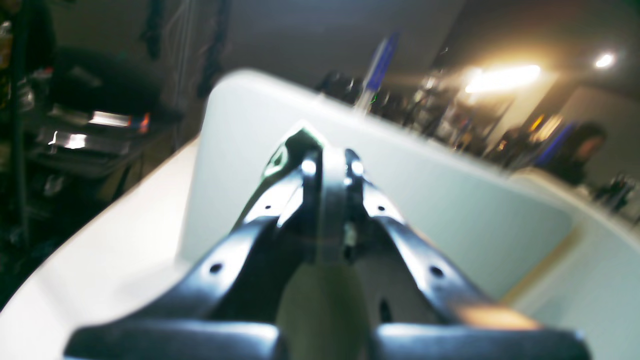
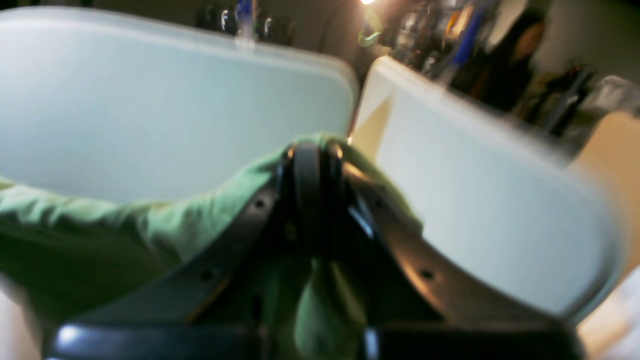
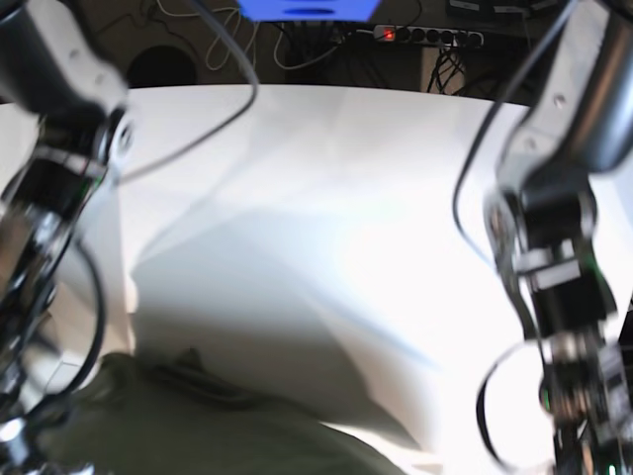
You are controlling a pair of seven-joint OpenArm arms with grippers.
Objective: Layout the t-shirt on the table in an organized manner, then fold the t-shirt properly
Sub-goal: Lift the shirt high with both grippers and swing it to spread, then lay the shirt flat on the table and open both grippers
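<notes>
Right gripper (image 2: 312, 150): jaws closed on the t-shirt (image 2: 100, 225), olive-green cloth bunched between and beneath its fingers, trailing off to its left (all views blurred). Left gripper (image 1: 330, 160): jaws closed; a pale olive fold lies between its fingers. Table (image 3: 346, 198): white, beyond both grippers. In the base view, t-shirt held up off the table by both grippers, across the bottom of the picture.
</notes>
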